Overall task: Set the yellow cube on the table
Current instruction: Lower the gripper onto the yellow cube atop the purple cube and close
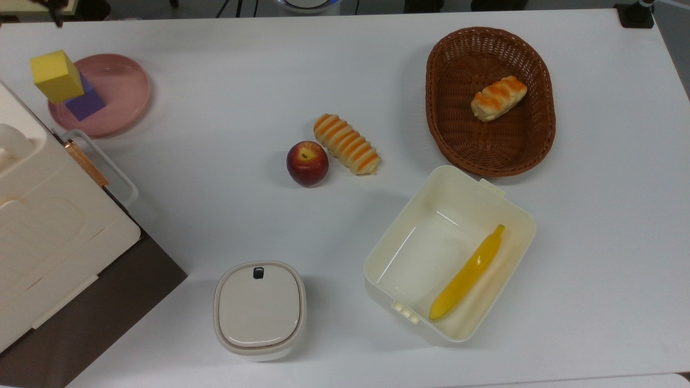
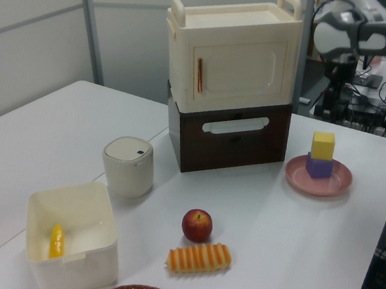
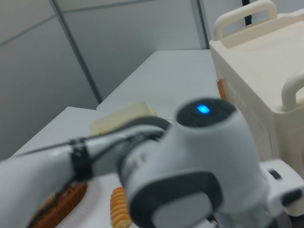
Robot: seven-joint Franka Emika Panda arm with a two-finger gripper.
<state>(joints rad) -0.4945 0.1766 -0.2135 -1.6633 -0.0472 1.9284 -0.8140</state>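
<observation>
An apple (image 1: 307,163) sits just beside a striped bread roll (image 1: 346,144).

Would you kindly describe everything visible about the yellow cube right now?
The yellow cube is a plain matte block, foam-like in look, slightly taller than wide, with sharp edges and no markings. It stands upright on top of a purple cube, which rests on a pink plate on the table, near a cream and brown cabinet. Nothing else touches it.
</observation>
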